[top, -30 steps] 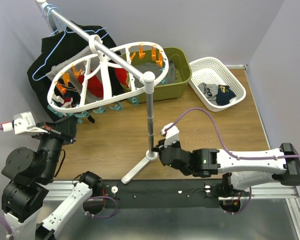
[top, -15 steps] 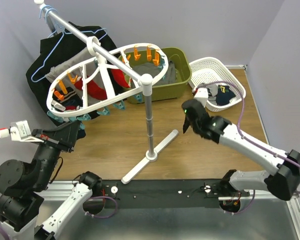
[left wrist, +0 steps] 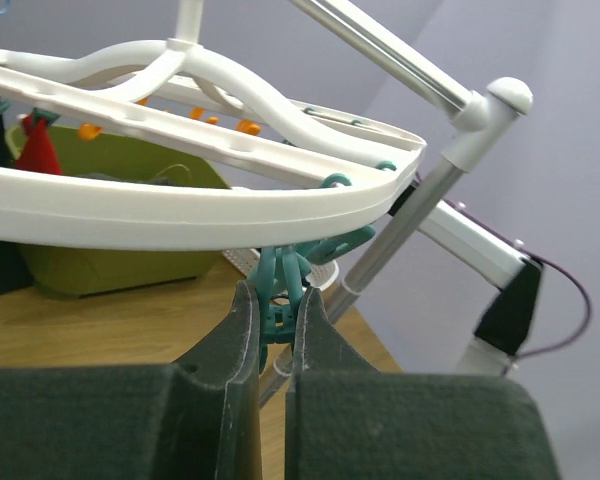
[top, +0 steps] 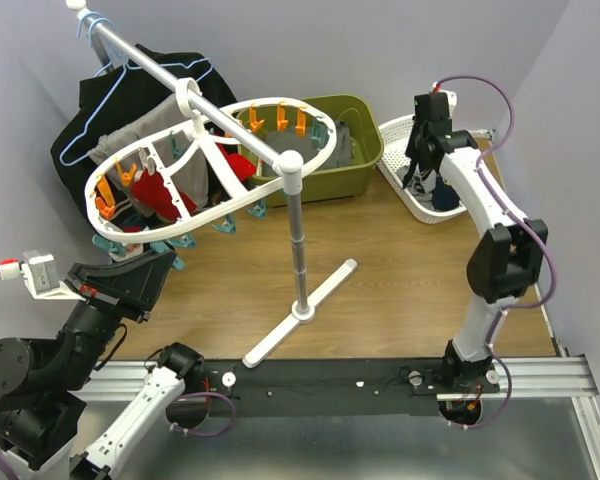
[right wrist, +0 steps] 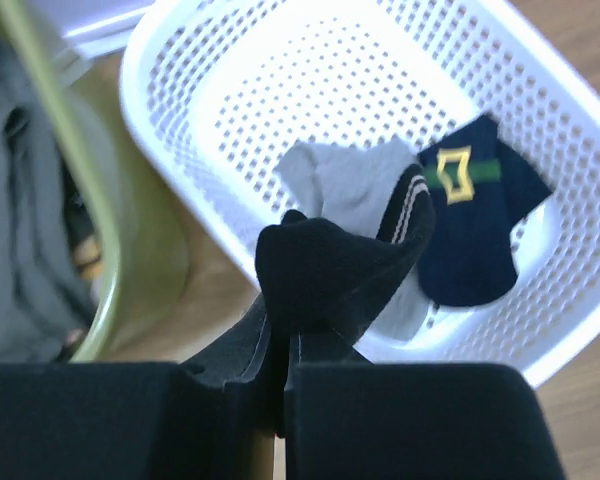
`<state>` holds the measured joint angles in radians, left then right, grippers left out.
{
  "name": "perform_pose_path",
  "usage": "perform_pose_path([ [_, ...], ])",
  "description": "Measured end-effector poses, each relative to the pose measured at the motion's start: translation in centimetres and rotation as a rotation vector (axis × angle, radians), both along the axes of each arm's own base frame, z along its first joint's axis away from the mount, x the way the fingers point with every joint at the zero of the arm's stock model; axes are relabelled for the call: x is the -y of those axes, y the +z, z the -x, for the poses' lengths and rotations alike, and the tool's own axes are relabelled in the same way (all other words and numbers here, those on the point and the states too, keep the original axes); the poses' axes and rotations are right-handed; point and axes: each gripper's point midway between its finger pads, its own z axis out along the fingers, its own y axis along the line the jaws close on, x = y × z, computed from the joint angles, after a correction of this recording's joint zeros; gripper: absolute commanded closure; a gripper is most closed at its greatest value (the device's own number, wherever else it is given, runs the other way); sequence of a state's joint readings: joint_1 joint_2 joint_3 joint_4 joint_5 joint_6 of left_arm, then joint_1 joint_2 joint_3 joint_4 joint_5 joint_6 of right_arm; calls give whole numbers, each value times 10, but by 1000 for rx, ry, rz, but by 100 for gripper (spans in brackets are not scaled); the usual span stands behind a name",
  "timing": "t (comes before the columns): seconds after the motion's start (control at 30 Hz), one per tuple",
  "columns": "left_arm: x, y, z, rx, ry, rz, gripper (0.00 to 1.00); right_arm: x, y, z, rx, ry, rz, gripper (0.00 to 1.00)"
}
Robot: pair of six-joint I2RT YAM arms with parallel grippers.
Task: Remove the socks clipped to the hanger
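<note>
Right hand [right wrist: 280,340] is clamped on a black sock [right wrist: 325,265] with a striped cuff and holds it above the white basket [right wrist: 280,110] at the far right of the tabletop [top: 400,270]. In the basket lie a grey sock [right wrist: 345,185] and a navy sock [right wrist: 475,230] with a yellow mark, partly overlapping. Just left of the basket stands a green bin [right wrist: 130,230] with grey cloth [right wrist: 30,230] inside.

Left hand [left wrist: 277,300] is held high at the near left, under the near rim of the hanger [left wrist: 180,205]. Its fingers [left wrist: 235,340] are almost together, and a teal peg [left wrist: 280,290] hanging from the rim shows in the narrow gap at their tips. I cannot tell whether they pinch the peg or only frame it.

The hanger hangs tilted from a slanted rail [top: 160,72] that ends on top of an upright pole [top: 298,240]. The pole and its white foot [top: 300,312] stand between the two arms, just right of the hanger. Orange pegs [top: 278,118] line the far rim. A red sock [top: 160,192] is clipped at the left part of the frame, and more red shows behind the lattice near the middle. Something dark hangs at the left end, but it is too hidden to make out. Behind the hanger, a black garment [top: 90,130] on a blue wire hanger [top: 100,110] fills the far left corner.
</note>
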<state>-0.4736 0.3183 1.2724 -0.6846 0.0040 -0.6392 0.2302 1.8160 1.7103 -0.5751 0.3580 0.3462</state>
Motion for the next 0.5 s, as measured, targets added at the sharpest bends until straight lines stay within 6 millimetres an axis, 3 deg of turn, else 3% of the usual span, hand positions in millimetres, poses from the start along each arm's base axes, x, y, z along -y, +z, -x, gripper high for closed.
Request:
perform_pose_path([
  [0.1, 9, 2, 3, 20, -52, -5, 100, 12, -8, -28, -41, -18, 44, 75],
  [0.17, 13, 4, 6, 32, -78, -8, 100, 18, -12, -42, -54, -27, 61, 43],
  [0.23, 16, 7, 9, 48, -103, -9, 100, 25, -23, -50, -100, -39, 71, 21],
  [0.3, 19, 10, 12, 64, -122, -9, 100, 31, -31, -51, -128, -44, 83, 16],
  [0.5, 19, 16, 16, 99, -134, -1, 100, 44, -57, -20, -242, -62, 83, 14],
])
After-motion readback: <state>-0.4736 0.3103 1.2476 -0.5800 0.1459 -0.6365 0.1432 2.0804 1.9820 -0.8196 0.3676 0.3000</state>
